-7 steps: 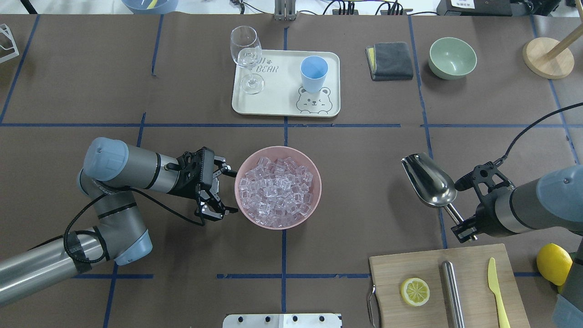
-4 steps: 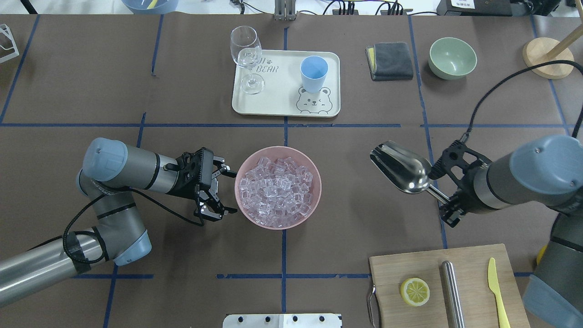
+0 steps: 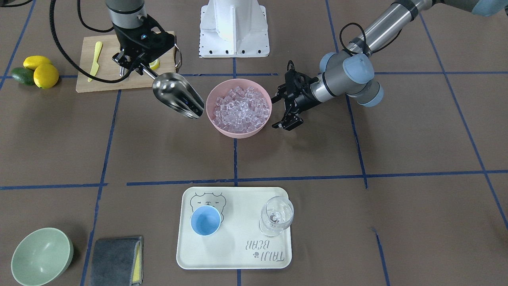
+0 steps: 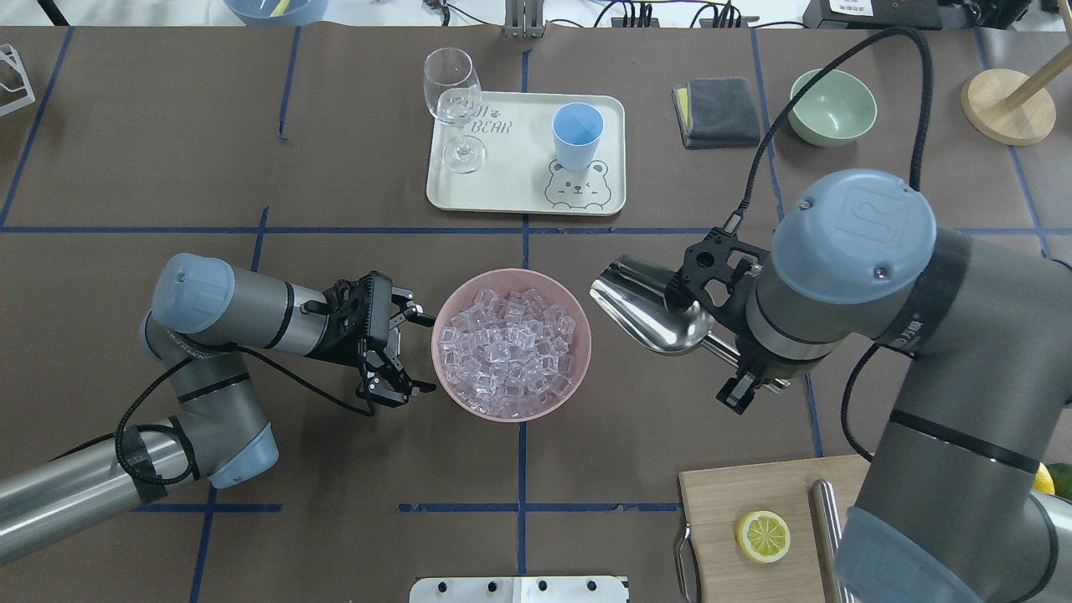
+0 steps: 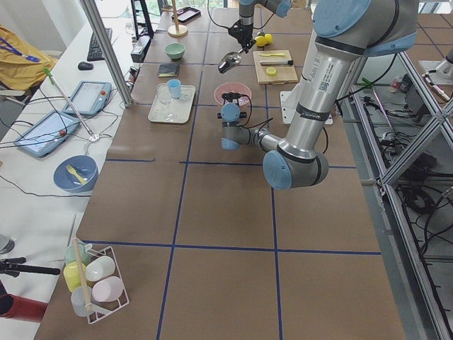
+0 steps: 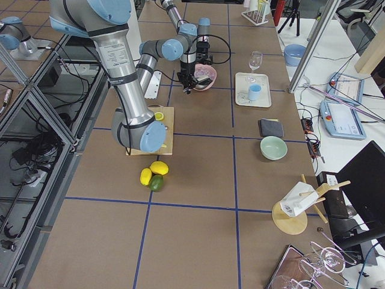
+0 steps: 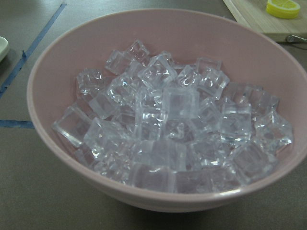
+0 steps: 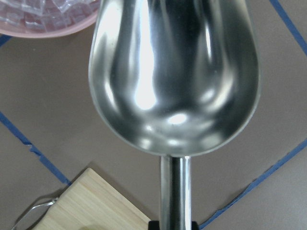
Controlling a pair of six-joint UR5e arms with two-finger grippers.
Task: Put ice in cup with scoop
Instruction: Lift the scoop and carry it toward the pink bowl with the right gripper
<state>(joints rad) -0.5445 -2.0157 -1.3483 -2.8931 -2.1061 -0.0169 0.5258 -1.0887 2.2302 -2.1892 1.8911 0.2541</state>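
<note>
- Our right gripper (image 4: 748, 374) clamps the empty scoop (image 4: 645, 314) beside the bowl (image 7: 192, 33) of ice (image 4: 511, 352) — entering low, it could knock the rim.
- With our left gripper (image 4: 421, 353) standing jaws apart, the bowl may slide — the cup (image 4: 577, 134) sits well apart on the tray (image 4: 502, 188).

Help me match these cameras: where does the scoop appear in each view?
Front-facing: scoop left of the pink bowl.
Overhead: scoop right of the bowl.
Exterior left: scoop small, top centre.
Exterior right: beside the bowl, too small to be sure.
Left wrist: not in it.
Right wrist: scoop fills the frame.
Shared landmark: the pink bowl.
</note>
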